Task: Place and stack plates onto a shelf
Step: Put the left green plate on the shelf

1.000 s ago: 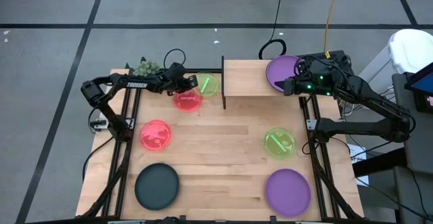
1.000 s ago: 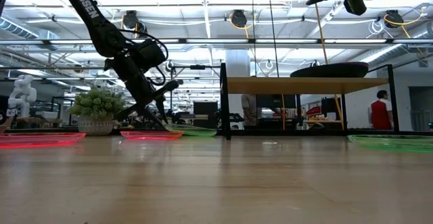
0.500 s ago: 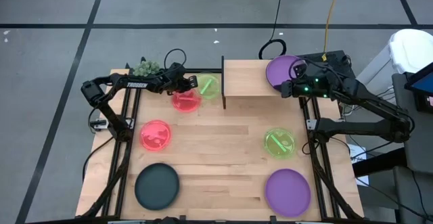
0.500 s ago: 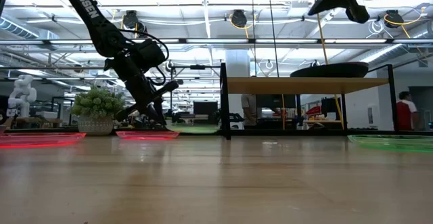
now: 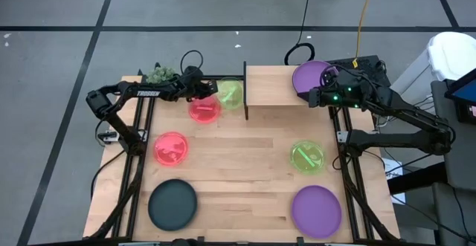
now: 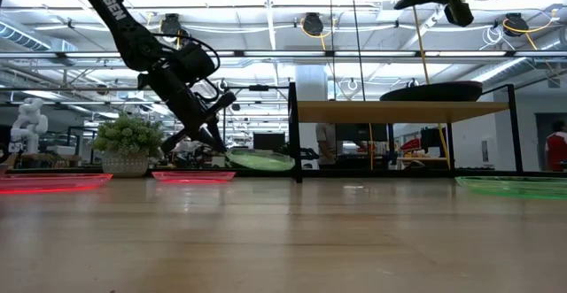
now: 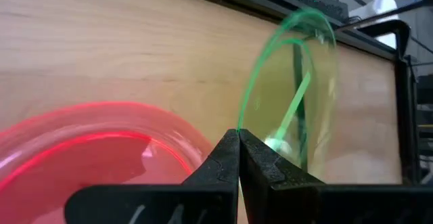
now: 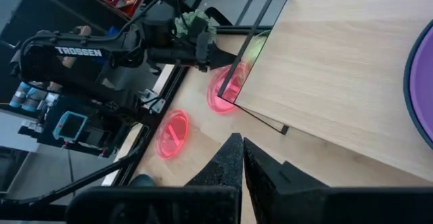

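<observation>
Light-wood tabletop, one plate newly off it.

Nearest, flat and untouched: large dark teal round plate (image 5: 172, 204), large purple round plate (image 5: 316, 210), then smaller translucent pink-red plate (image 5: 171, 148) and translucent neon-green plate (image 5: 306, 157). Farther back, left gripper (image 5: 207, 91), open a second ago, now clamped on the rim of a second neon-green plate (image 6: 259, 159), raised clear of the table and tilted (earlier flat beside the second pink-red plate (image 5: 205, 110)); probably next carried to the raised light-wood shelf (image 5: 271, 87). Left arm stretched low along the far edge, wrist angled down. Right gripper (image 5: 314, 97) pinched shut on nothing, hovering over the shelf's purple plate (image 5: 306, 76).
</observation>
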Controlling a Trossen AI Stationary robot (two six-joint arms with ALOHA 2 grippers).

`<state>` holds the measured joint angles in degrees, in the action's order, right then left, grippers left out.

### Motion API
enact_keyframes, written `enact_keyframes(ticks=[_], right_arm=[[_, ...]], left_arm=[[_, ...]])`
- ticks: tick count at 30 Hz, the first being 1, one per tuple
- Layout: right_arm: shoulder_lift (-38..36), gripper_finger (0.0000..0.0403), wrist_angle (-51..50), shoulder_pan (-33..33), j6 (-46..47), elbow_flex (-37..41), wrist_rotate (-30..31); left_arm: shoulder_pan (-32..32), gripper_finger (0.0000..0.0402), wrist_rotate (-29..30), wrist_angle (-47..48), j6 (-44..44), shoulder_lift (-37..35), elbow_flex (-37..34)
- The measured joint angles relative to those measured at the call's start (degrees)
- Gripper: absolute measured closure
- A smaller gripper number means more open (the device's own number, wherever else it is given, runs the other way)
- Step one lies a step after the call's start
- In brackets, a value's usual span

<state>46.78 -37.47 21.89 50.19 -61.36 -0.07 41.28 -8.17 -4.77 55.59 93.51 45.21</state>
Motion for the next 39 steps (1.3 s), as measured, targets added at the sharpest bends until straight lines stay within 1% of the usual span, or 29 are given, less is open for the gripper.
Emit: enact_keyframes(ticks=[4,6,12,18,21,29,35,39], right_arm=[[0.00,0.0403,-0.01,0.00,0.11,0.00,0.08],[0.00,0.0403,-0.02,0.00,0.11,0.00,0.13],[0.00,0.0403,-0.02,0.00,0.11,0.00,0.26],[0.00,0.0403,-0.02,0.00,0.09,0.00,0.73],[0.00,0.0403,-0.02,0.00,0.06,0.00,1.73],[0.00,0.0403,-0.02,0.00,-0.33,0.00,1.77],[0.00,0.0403,-0.04,0.00,-1.13,0.00,1.79],[0.00,0.0403,-0.04,0.00,-1.62,0.00,1.86]], left_arm=[[0.00,0.0401,-1.88,-0.26,-0.55,-0.16,0.00],[0.00,0.0401,-1.67,-0.75,-1.64,-0.94,0.00],[1.35,0.0401,2.88,-2.78,-1.90,-4.77,0.02],[3.69,0.0401,5.14,-2.48,-1.59,-8.71,0.02],[4.78,0.0401,5.26,-2.49,-1.44,-10.49,0.02],[6.35,0.0401,5.28,-2.64,-0.99,-14.78,0.02],[6.16,0.0401,4.99,-3.01,1.11,-17.74,0.02],[4.76,0.0401,4.21,-4.46,2.55,-18.52,0.02]])
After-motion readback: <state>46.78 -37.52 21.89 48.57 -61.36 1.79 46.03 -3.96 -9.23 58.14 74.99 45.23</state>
